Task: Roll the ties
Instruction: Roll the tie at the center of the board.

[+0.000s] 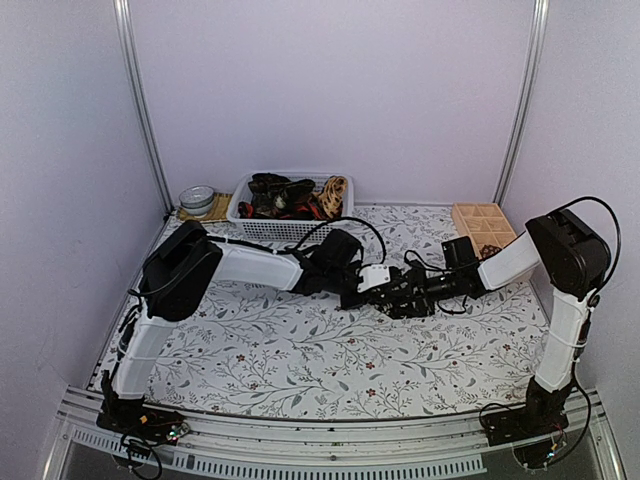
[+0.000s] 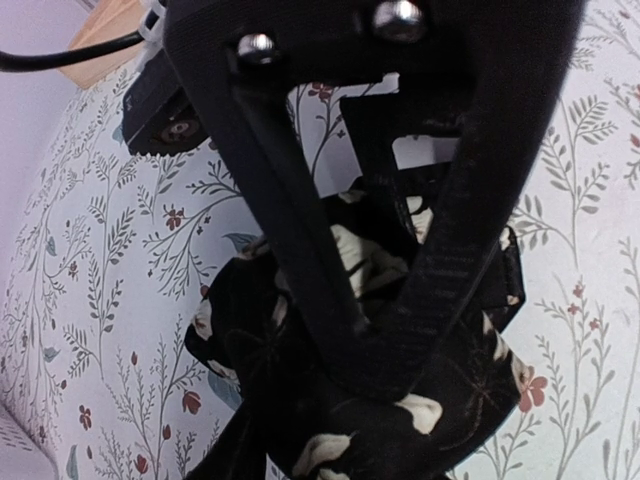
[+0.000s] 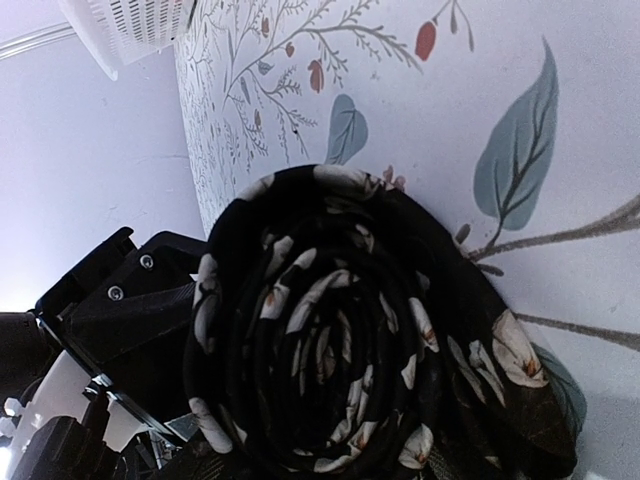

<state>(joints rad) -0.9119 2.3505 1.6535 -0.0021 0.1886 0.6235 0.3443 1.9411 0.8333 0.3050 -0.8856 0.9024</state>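
My left hand (image 2: pixel 390 345) is pinching the black cloth necktie with pale flowers (image 3: pixel 340 340). Its two dark fingers stand either side of the coil, cloth showing between them, and the tips press into the fabric. The necktie is wound into a tight spiral and rests on the desk (image 1: pixel 300 350) — a surface under pale cloth printed with leafy sprigs — about the middle, where both my arms meet. My right hand (image 1: pixel 432 288) sits just beside the coil, facing its spiral end (I cannot tell whether its fingers are spread or together). At the back stands a white plastic basket (image 1: pixel 268 228) holding more dark ties (image 1: pixel 280 192). A compartmented wooden box (image 1: pixel 478 222) sits at the back right.
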